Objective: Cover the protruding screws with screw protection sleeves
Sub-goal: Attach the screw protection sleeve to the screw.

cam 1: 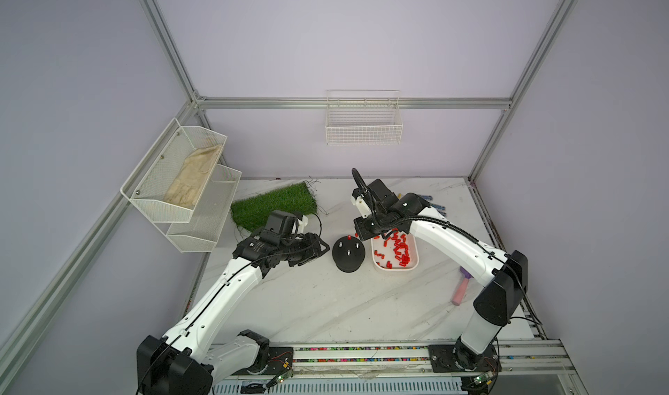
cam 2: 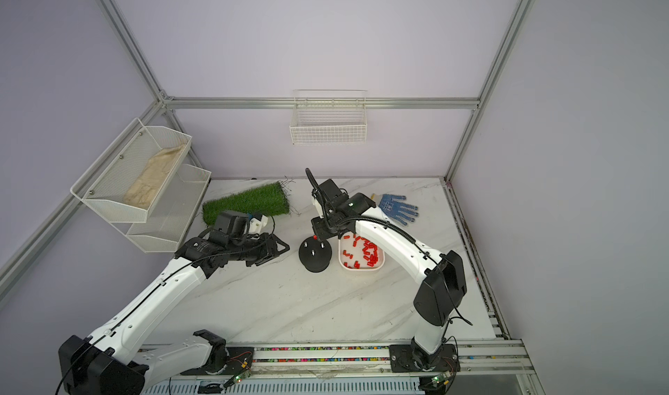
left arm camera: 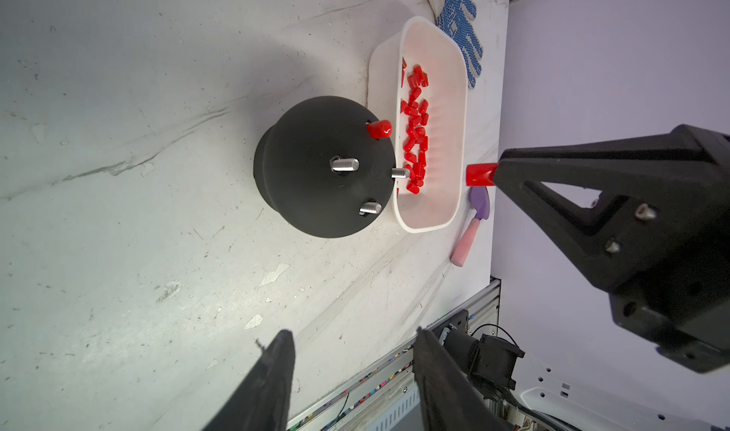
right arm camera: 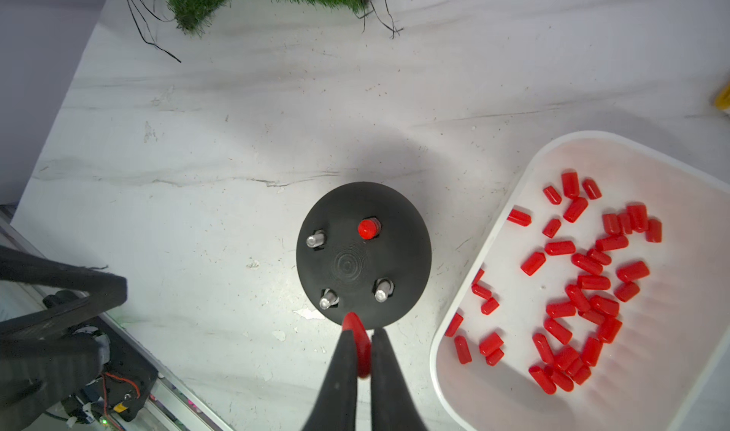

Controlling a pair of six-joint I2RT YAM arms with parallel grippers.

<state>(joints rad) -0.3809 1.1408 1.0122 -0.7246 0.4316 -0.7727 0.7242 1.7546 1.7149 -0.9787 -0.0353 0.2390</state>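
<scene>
— White marble-patterned tabletop (cam 1: pixel 325 302) is carrying everything, matte and scuffed. What is sitting near its middle?

— The black dome base (right arm camera: pixel 349 269) is standing there, smooth plastic with fine rings at its crown. The protruding screws (right arm camera: pixel 316 238) are poking up from it as threaded silvery studs. Three are showing bare, and the one toward the far edge is wearing a glossy red cap (right arm camera: pixel 367 228).

— And the screw protection sleeves (right arm camera: pixel 584 283)?

— They are lying loose, small round-ended red tubes, in a shallow white tray (left arm camera: pixel 446 113). It is sitting just beside the base, toward the table's right edge, not touching it. Keeping it that close is probably sparing the arm long trips.

— What is the right gripper (right arm camera: pixel 364 333) doing?

— Its jaws are pinching one sleeve (left arm camera: pixel 480 174) by its upper part, hanging it above the base's near rim, clear of every stud. The flat end seems to be pointing down. I am judging that to be the open mouth, ready for slipping over a thread.

— And the left gripper (left arm camera: pixel 353 334)?

— Its jaws are standing spread with nothing between them, hovering off the base's left side. It is likely placed to steady the dome, since a light base could be sliding under a push.
</scene>
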